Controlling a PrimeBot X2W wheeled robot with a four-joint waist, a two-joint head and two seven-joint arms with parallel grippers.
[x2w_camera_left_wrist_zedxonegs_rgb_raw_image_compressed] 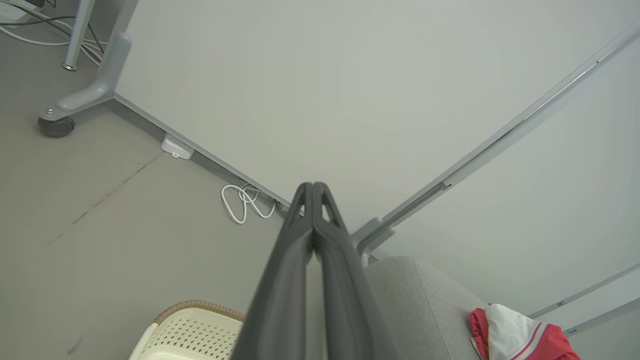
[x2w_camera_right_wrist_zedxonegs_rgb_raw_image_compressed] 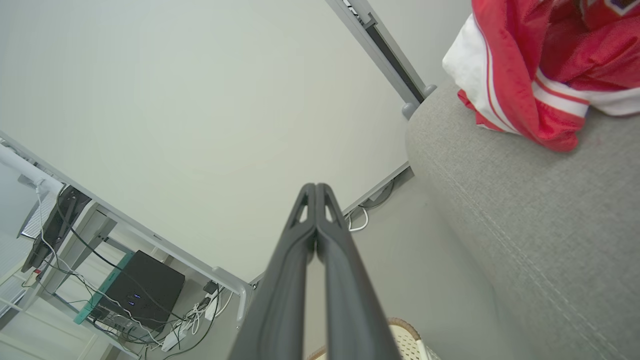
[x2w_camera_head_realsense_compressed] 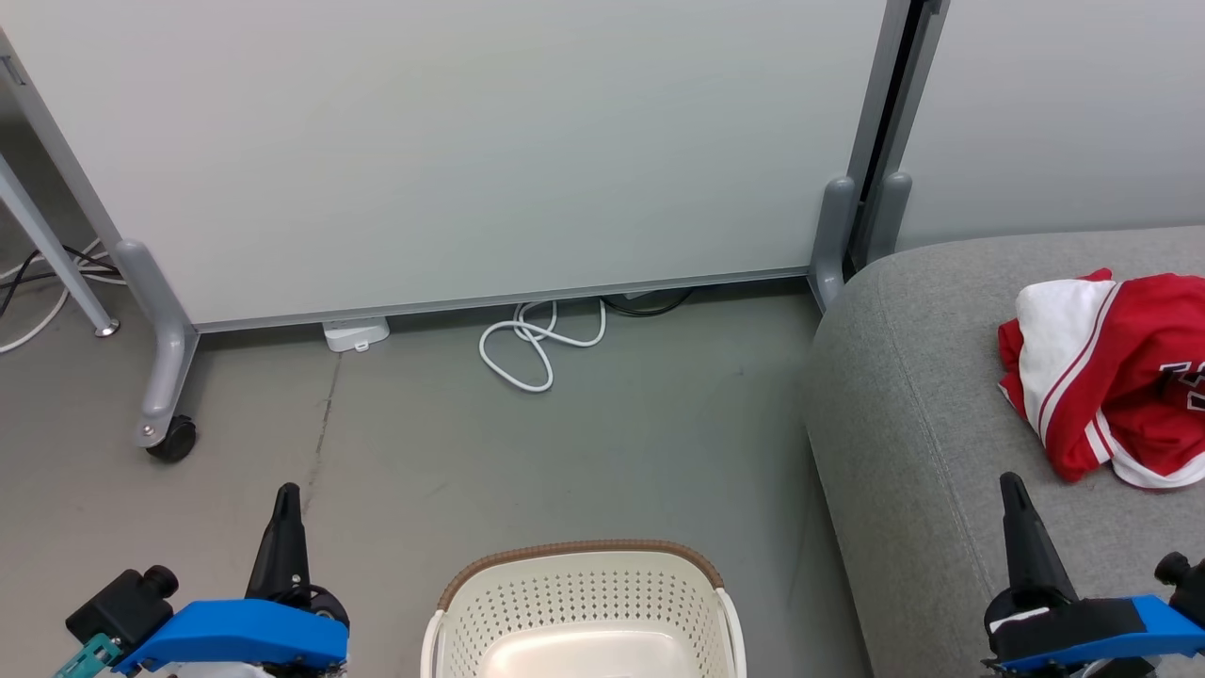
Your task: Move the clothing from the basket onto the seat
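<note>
Here, clothing (x2w_camera_head_realsense_compressed: 1116, 377) cropped on seat (x2w_camera_head_realsense_compressed: 904, 424), basket (x2w_camera_head_realsense_compressed: 584, 548) half-cropped, left claw (x2w_camera_head_realsense_compressed: 286, 494) and right claw (x2w_camera_head_realsense_compressed: 1011, 482) closed, empty.

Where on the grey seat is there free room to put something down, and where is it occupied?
The seat is bare along its left side, between its rounded edge and the clothing. The floor between the basket and the white cable is free too. Crowded: the seat's right, where the clothing lies.

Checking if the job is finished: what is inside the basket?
The basket shows, in its far part, bare perforated wall and a pale bottom; its near part is cut off by the picture's lower edge, so unseen. The red clothing lies on the grey seat.
</note>
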